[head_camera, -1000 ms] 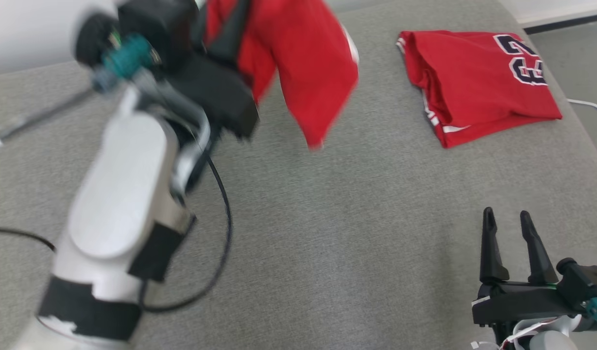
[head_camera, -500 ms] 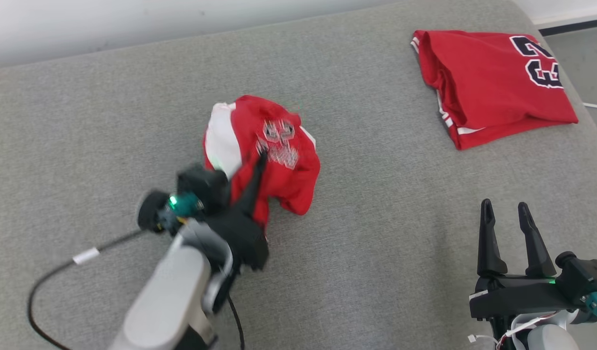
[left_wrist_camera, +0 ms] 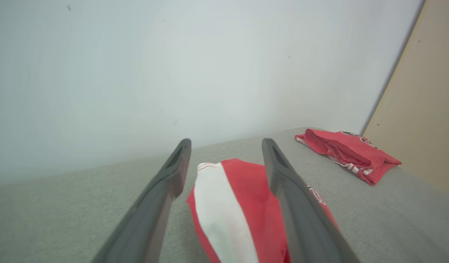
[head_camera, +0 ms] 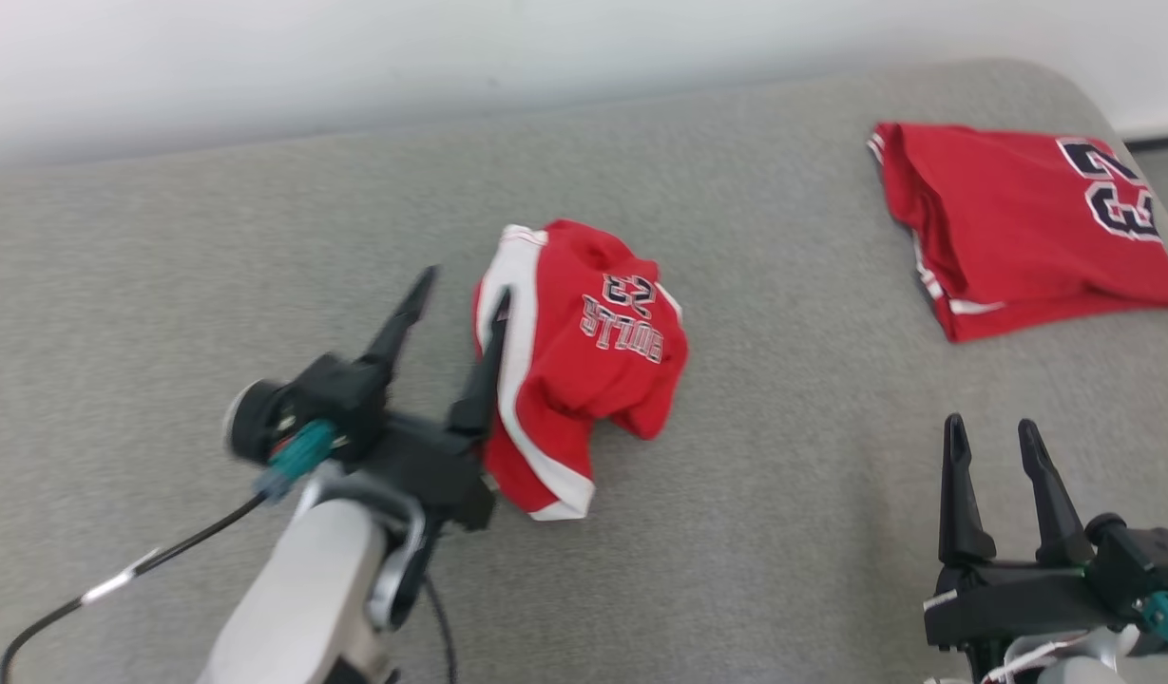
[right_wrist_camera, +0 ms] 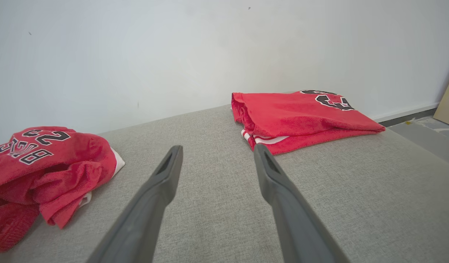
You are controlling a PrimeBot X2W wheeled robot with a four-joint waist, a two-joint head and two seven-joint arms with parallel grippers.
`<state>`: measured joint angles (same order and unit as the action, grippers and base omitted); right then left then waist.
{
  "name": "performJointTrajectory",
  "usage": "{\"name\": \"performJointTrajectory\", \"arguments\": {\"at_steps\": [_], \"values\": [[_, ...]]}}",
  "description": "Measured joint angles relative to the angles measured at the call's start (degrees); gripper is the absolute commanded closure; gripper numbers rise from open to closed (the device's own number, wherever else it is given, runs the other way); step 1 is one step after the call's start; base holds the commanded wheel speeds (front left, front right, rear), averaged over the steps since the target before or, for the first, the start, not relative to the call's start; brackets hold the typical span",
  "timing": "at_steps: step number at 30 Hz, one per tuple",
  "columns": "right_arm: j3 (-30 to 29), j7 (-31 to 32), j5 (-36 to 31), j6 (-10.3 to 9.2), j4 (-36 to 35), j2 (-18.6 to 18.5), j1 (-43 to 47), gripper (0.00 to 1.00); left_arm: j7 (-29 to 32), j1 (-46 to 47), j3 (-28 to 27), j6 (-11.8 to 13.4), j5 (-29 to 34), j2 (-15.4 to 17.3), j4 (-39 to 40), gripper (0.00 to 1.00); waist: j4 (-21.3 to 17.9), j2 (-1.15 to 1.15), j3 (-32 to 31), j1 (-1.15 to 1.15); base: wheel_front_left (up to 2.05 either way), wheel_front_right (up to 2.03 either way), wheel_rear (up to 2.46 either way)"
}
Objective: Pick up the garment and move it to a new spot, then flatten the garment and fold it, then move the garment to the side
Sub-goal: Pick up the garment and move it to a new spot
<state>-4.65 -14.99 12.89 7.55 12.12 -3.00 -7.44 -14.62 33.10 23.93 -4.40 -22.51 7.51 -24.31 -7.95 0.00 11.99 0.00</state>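
Right now the crumpled red jersey (head_camera: pixel 584 361), with its broad white stripe and upside-down lettering, lies in a heap near the middle of the grey fabric surface (head_camera: pixel 783 494). The left gripper (head_camera: pixel 460 294) sits just at the heap's left edge with its jaws wide apart and nothing clamped between them. In the head view its right-hand finger crosses the white stripe, and I cannot tell whether it touches the cloth. In the left wrist view the jersey (left_wrist_camera: pixel 239 197) lies between and under the two dark fingers. The right gripper (head_camera: pixel 990 427) hangs at the near right, well apart from the heap, jaws apart and empty. A second red jersey, folded (head_camera: pixel 1021 237), lies at the far right. A black cable (head_camera: pixel 118 579) trails off the left arm.
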Motion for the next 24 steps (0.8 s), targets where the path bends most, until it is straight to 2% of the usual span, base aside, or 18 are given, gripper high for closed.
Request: {"name": "performJointTrajectory", "arguments": {"at_steps": [7,12,17,24], "values": [[0.4,0.0,-0.3,0.0,0.0,-0.8,1.3,0.0,-0.4,-7.7,-6.9,1.4,-0.2,4.0,5.8,0.0,3.9,0.0,-3.2,0.0,0.0,0.0,0.0],[0.7,0.4,-0.3,0.0,-0.2,-1.3,2.1,0.0,-0.4,-14.6,-12.0,2.0,0.8,5.5,10.8,0.0,6.2,0.0,-5.5,-0.01,0.0,0.0,0.0],[1.2,0.8,-0.3,0.0,-0.4,-1.4,3.1,0.0,-0.4,-20.5,-16.0,2.1,1.7,5.3,15.5,0.0,7.5,0.0,-7.1,0.0,0.0,0.0,0.0],[1.0,1.4,-0.3,0.0,-1.5,-1.4,4.8,0.0,-0.4,-29.2,-19.8,0.8,4.4,3.0,20.9,0.0,9.5,0.0,-8.5,-0.01,0.0,0.0,0.0]]}}
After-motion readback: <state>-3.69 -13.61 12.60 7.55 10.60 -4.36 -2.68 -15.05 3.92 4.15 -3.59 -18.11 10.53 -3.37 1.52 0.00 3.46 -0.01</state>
